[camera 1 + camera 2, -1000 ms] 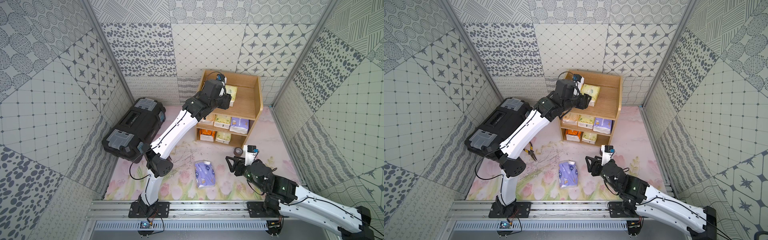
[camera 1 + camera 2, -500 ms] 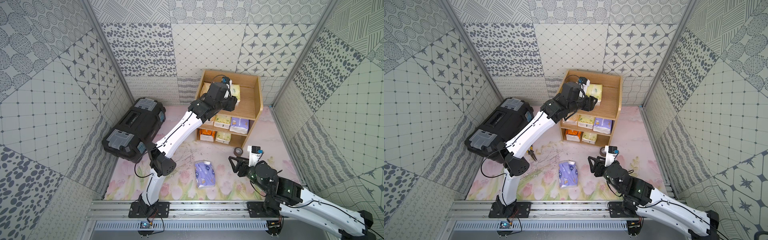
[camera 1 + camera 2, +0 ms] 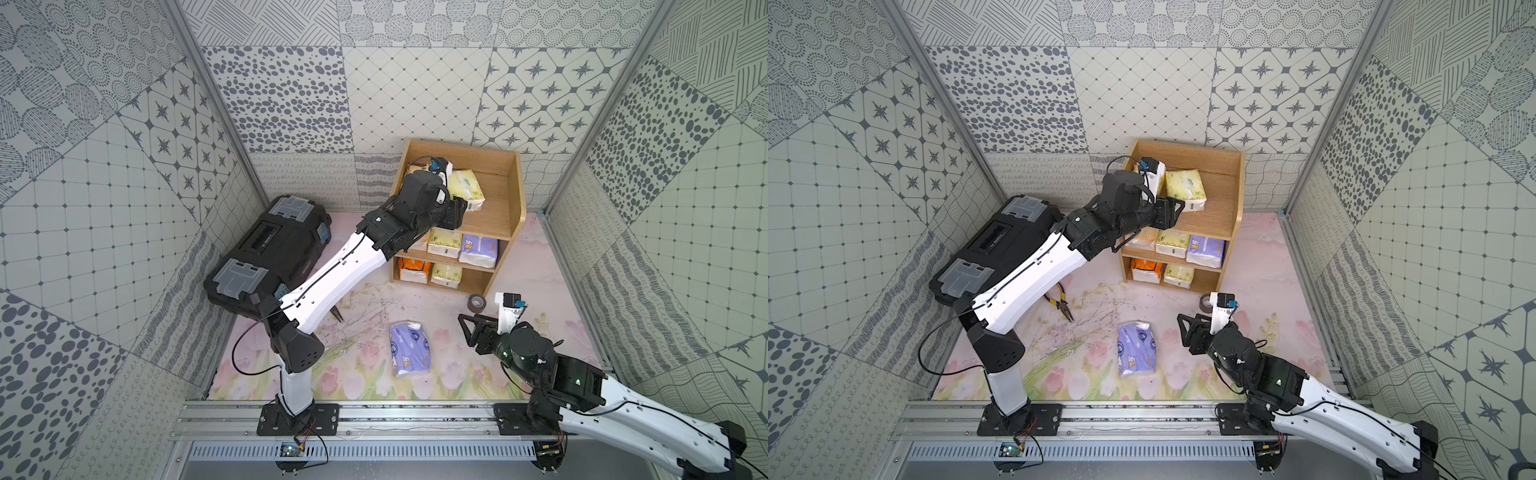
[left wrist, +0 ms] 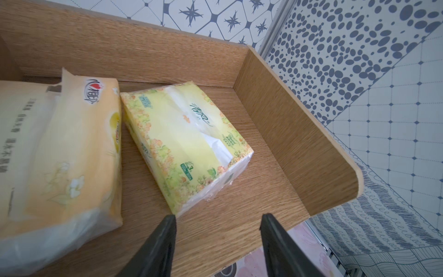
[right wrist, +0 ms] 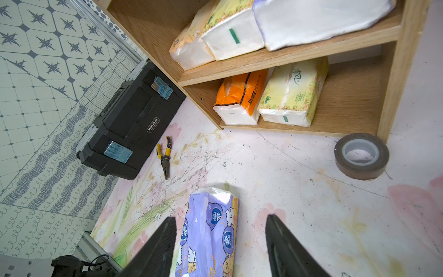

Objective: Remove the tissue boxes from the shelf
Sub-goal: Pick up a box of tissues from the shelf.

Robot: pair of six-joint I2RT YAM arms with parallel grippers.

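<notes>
1. The shelf [image 3: 494, 210] is seen to hold seven tissue packs [image 3: 478, 251]: two on top, three in the middle, two below (most of the task is judged left).
2. One lavender pack [image 3: 409, 349] is laid on the mat [image 3: 453, 370], well apart from the shelf.
3. The left gripper [image 4: 218, 215] is held spread, empty, just before the top tier's yellow-green pack [image 4: 187, 141].
4. The right gripper [image 5: 220, 217] is held spread, empty, near the lavender pack.

We see the light-wood shelf [image 3: 496, 212] above centre, holding seven tissue packs [image 3: 467, 191]: two on top, three mid-tier, two at the bottom. A lavender pack [image 3: 409, 348] lies flat on the floor, lower centre.
</notes>
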